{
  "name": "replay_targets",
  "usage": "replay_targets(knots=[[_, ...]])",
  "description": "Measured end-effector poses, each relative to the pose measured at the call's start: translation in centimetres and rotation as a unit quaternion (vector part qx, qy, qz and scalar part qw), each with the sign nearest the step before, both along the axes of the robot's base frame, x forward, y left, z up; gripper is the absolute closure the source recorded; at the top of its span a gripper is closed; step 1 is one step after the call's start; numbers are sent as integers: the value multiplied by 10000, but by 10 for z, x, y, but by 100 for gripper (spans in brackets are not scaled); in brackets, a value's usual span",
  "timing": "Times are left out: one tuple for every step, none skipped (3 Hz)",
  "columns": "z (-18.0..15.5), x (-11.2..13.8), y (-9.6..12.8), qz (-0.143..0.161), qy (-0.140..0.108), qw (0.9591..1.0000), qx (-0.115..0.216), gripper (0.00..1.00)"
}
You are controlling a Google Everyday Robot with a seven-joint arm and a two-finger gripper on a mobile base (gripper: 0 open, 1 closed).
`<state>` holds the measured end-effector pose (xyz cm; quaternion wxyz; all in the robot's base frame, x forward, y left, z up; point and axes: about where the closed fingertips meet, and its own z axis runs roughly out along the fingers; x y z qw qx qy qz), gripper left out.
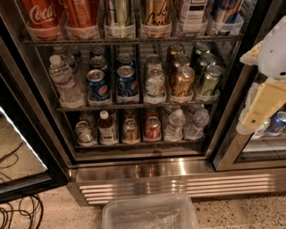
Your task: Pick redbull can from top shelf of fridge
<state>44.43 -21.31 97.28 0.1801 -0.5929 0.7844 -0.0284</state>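
The pincer (261, 105) hangs before the right side of the fridge (178, 172); it is wide apart. The redbull can (225, 9) stands on the top shelf (134, 40), above and a little left of the pincer, untouched. I judge this to be the approach step: next the pincer must rise and reach in.

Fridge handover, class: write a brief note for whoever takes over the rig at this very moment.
Gripper: the white and cream two-finger gripper hangs at the right, in front of the neighbouring glass door, below top-shelf height, with no can in it.
Things: the slim silver-and-blue redbull can stands in a clear tray at the right end of the dark wire top shelf of the large stainless-based fridge.
Done: the fridge is open.
Left: reach up and slightly left, grasp the can, lift it out.
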Motion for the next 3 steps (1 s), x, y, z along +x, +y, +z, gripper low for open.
replay_targets(knots=[[-19,15,-2,-409,-196,9972,598,0],[-30,23,-2,-1149,-497,9831,1332,0],[-19,38,-3,-1265,-866,9774,1454,0]])
